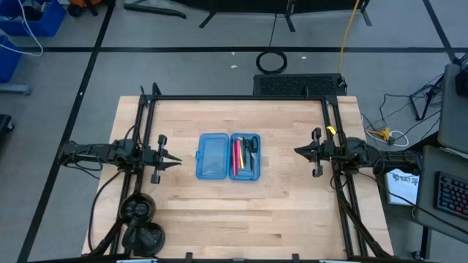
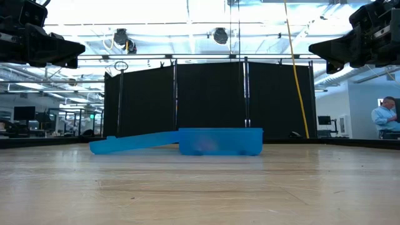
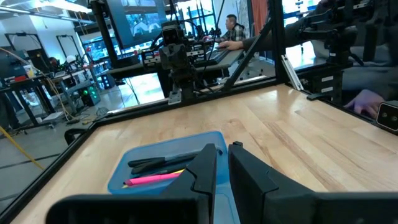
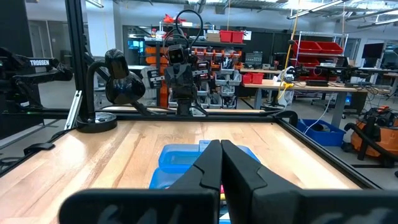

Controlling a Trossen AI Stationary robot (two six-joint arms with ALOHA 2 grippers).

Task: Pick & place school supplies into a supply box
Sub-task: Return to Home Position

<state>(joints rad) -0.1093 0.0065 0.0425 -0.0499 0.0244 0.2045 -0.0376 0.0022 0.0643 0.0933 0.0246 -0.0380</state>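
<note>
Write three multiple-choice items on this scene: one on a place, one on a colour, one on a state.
1. In which part of the case do the pens and scissors lie?
A. the half nearer the right gripper
B. the other half
C. spread over both

2. What colour is the case?
A. green
B. clear
C. blue

3. How does the case stand?
A. shut
B. open, halves side by side
C. open, tipped on end

Answers:
1 A: the high view shows them all there.
2 C: it is blue in every view.
3 B: both halves lie side by side.
</note>
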